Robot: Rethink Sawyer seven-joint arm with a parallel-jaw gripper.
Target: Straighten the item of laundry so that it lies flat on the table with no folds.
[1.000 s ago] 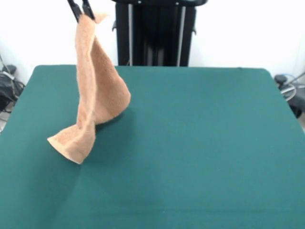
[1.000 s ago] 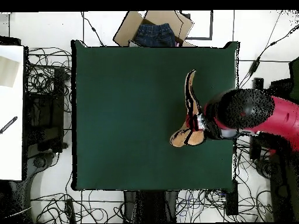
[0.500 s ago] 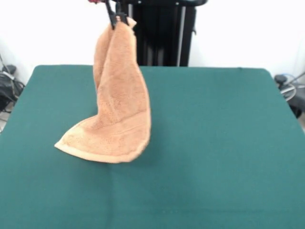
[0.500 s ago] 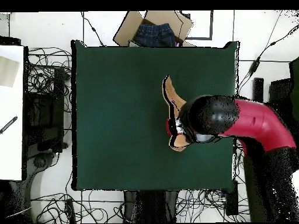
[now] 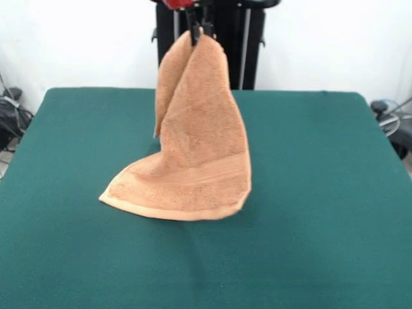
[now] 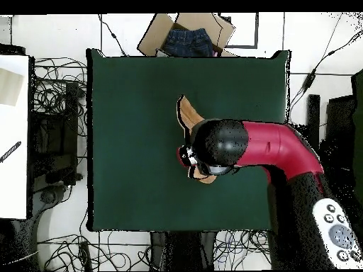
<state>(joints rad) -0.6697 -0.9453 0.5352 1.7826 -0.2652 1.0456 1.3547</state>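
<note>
The peach-orange towel (image 5: 196, 154) hangs from my gripper (image 5: 199, 29), which is shut on its top corner near the top of the front view. The towel's lower hemmed edge drags on the green table (image 5: 322, 193), spread in a curve left of centre. The cloth is draped in a cone with a fold down its back. In the overhead view the red arm (image 6: 276, 145) covers most of the towel (image 6: 186, 113); only two parts show, above and below the arm's head, and the gripper shows between them.
The robot's black pedestal (image 5: 219, 45) stands behind the table's far edge. An open cardboard box with blue cloth (image 6: 186, 39) sits beyond the table's top edge in the overhead view. Cables lie on the floor around the table (image 6: 127, 156).
My gripper has carried the towel rightward in the front view, toward the table's middle. The lower edge has dragged along and spread wider on the table.
</note>
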